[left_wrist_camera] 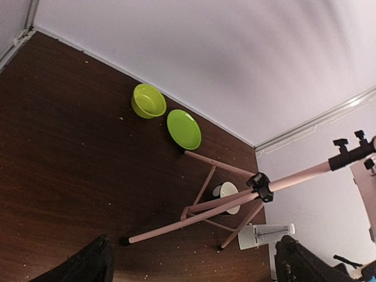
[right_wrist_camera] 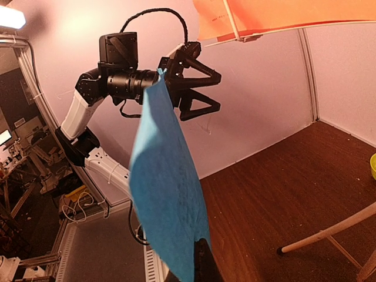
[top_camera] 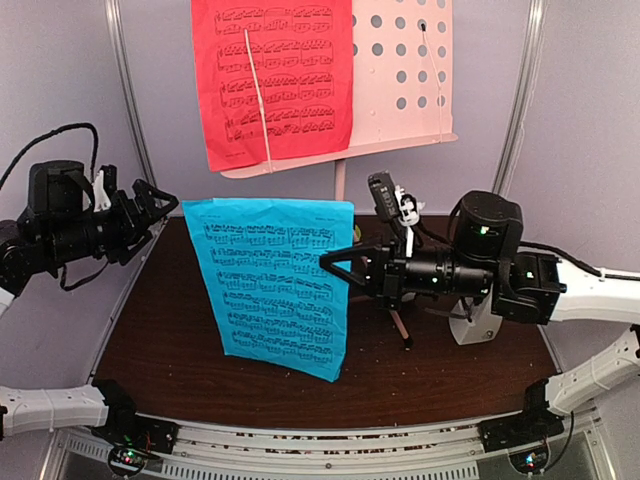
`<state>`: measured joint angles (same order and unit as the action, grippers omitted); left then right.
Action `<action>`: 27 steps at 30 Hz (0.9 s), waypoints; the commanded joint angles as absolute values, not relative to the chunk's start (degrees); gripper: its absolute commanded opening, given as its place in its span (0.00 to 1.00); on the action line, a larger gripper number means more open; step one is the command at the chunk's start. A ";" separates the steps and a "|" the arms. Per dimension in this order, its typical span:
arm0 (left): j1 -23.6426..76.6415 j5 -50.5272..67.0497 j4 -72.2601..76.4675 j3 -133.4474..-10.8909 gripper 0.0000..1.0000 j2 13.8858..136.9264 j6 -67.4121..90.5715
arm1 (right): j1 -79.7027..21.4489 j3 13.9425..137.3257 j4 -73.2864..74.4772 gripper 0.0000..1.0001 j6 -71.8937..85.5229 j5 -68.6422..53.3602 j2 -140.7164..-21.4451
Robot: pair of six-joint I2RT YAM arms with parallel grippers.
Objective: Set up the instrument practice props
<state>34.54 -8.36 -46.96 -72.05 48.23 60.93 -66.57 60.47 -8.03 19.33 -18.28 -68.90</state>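
Note:
The pale pink music stand stands at the back, with the red music sheet resting on its desk. Its tripod legs spread over the dark table. The blue music sheet hangs upright in mid-air, with my right gripper shut on its right edge; in the right wrist view the blue sheet hides part of my left gripper. My left gripper stands wide open a short way from the sheet's upper left corner, holding nothing. The white-grey metronome sits beside a stand leg.
A green bowl and a green plate sit near the back wall. A white bowl with a black base stands under the tripod. Walls and metal frame posts enclose the dark wooden table.

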 commanded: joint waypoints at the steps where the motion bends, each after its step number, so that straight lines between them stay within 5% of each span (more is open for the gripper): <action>1: 34.34 0.54 -35.69 -70.03 0.98 46.85 53.04 | -65.48 58.64 -5.89 0.00 18.94 -20.59 -65.56; 9: 34.29 12.43 -33.31 -71.14 0.97 50.07 47.67 | -64.36 56.49 -4.24 0.00 19.66 -21.87 -62.38; 27: 34.41 19.54 -24.80 -65.19 0.92 46.70 46.19 | -60.68 53.95 -5.64 0.00 29.72 -28.66 -56.29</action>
<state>34.54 15.05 -31.33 -67.02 47.90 48.25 -61.80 54.63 -4.47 25.98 -25.41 -58.54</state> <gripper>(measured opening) 0.924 0.009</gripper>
